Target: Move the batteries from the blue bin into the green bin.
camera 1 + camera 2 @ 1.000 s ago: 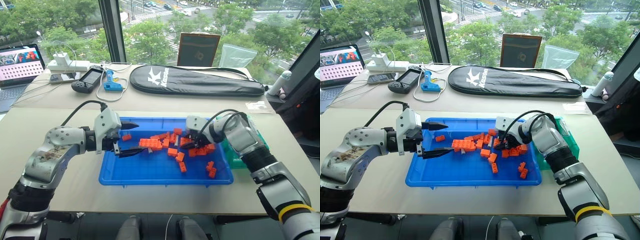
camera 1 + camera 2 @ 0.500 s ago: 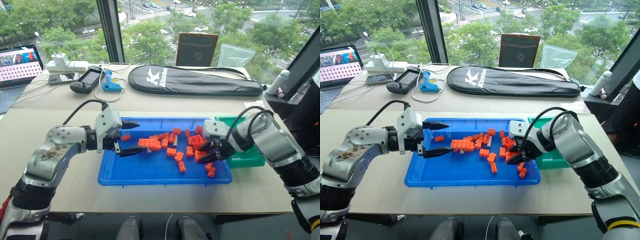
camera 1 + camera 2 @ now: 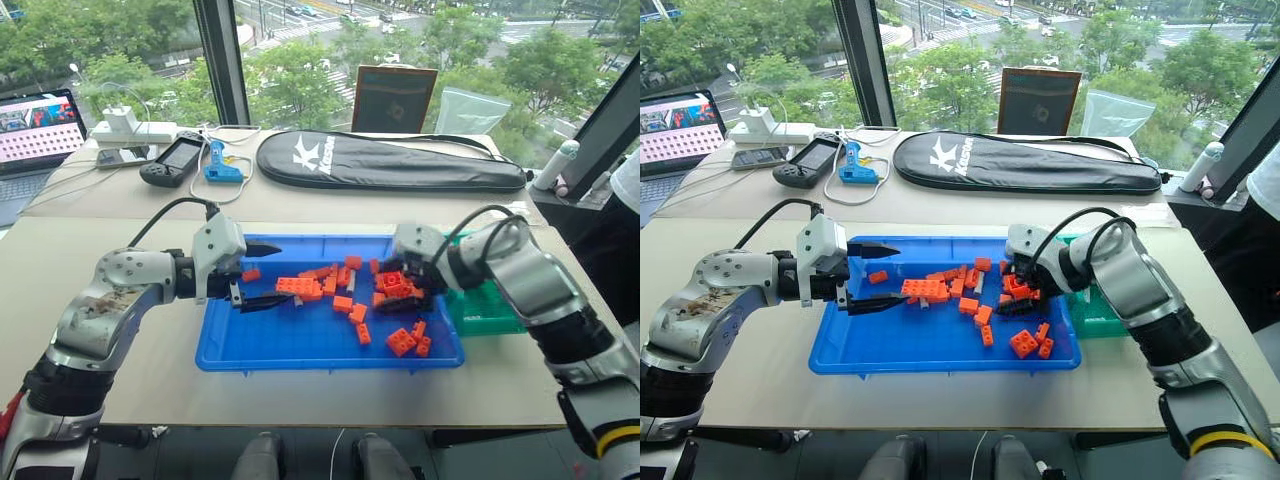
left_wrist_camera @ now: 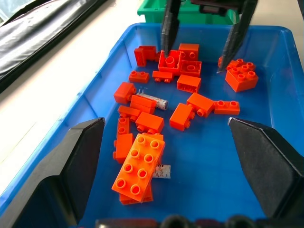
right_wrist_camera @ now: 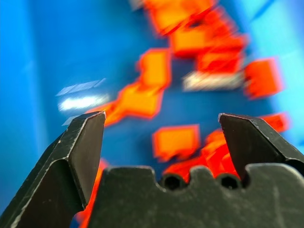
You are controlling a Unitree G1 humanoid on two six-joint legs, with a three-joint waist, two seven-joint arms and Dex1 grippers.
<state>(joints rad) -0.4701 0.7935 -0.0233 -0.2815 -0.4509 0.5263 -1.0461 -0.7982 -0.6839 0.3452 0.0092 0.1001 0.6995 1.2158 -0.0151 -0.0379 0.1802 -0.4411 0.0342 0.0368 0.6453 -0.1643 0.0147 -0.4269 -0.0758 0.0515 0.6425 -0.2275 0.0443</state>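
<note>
The right gripper (image 4: 202, 28) hangs with jaws spread wide and empty over the orange bricks (image 4: 183, 66) at the blue bin's (image 3: 300, 350) right end. The left gripper (image 3: 258, 275) also stands open, holding nothing, above the bin's left end. Two batteries lie among the bricks mid-bin; the green bin (image 3: 490, 305) sits just beside, to the right. Judged step: reaching for an orange brick. Next, the right jaws must straddle it cleanly, avoiding other bricks.

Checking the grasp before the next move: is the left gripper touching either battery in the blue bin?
Apart. In the left wrist view the open left gripper stands short of the batteries, with bricks between.
</note>
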